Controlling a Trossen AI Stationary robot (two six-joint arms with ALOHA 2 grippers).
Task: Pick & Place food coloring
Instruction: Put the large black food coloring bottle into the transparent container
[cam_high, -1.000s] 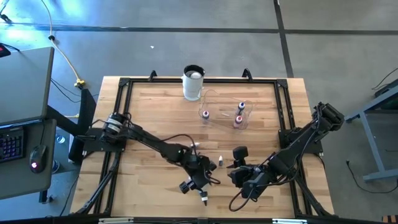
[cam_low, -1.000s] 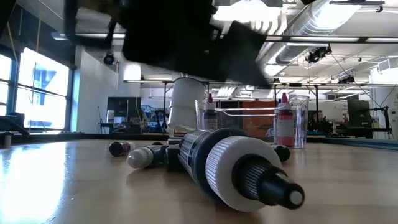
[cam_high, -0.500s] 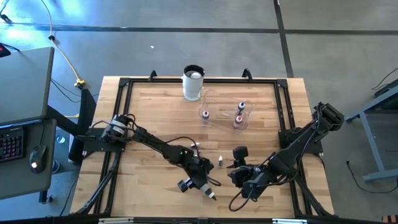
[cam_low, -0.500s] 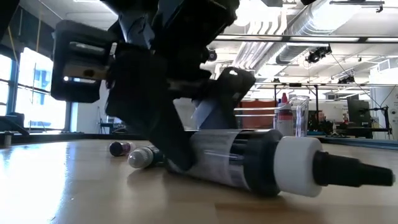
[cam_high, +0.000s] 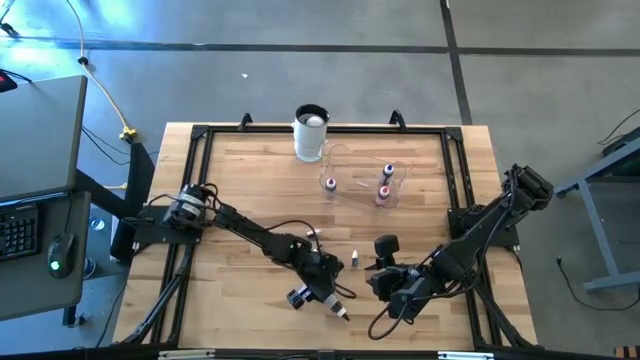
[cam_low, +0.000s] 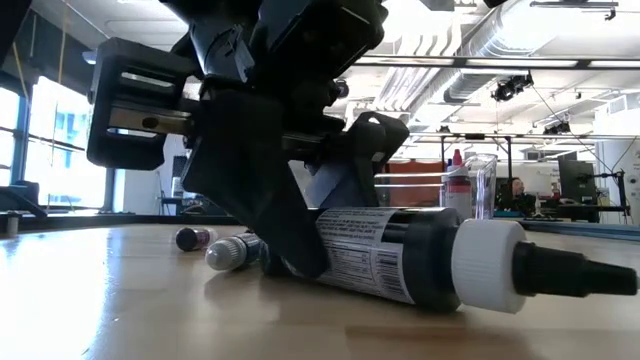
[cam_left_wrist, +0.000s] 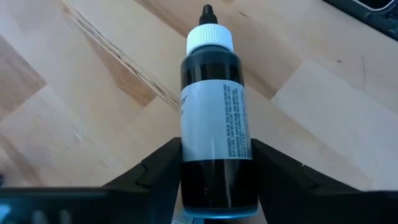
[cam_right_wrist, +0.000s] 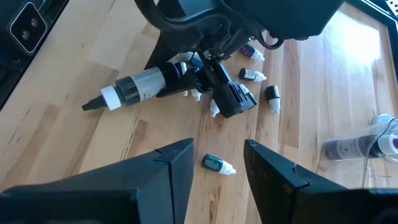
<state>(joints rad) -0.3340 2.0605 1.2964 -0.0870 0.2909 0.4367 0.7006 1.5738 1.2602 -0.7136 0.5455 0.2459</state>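
A dark food coloring bottle (cam_left_wrist: 216, 99) with a white cap lies level near the table's near edge, also seen in the high view (cam_high: 337, 309) and the low view (cam_low: 420, 265). My left gripper (cam_left_wrist: 216, 152) is shut on it, seen from above (cam_high: 323, 296). My right gripper (cam_right_wrist: 216, 168) is open and waits to the right of it (cam_high: 378, 266). A tiny bottle (cam_right_wrist: 217, 165) lies on the wood ahead of the right gripper's fingers. Several more tiny bottles (cam_right_wrist: 254, 75) lie behind the left gripper. The clear bowl (cam_high: 362, 178) holds three bottles standing upright. My left gripper pinches the dark bottle's body at its bottom end (cam_left_wrist: 214, 186) between the two fingers (cam_left_wrist: 163, 167). The fingers slant down from the table's far left and lie along the bottle. Its cap (cam_left_wrist: 209, 38) points away toward the right and near edges. Whether it rests on the wood I cannot tell.
A tall white cup (cam_high: 311, 133) stands at the far edge, left of the bowl. A black frame (cam_high: 200, 190) rims the table. Bare wood lies left of the left arm and between the bowl and both grippers.
My left gripper has turned about near the near edge. The dark bottle has swung with it: its cap pointed at the near edge and now points right and near. In the last half second it has barely moved.
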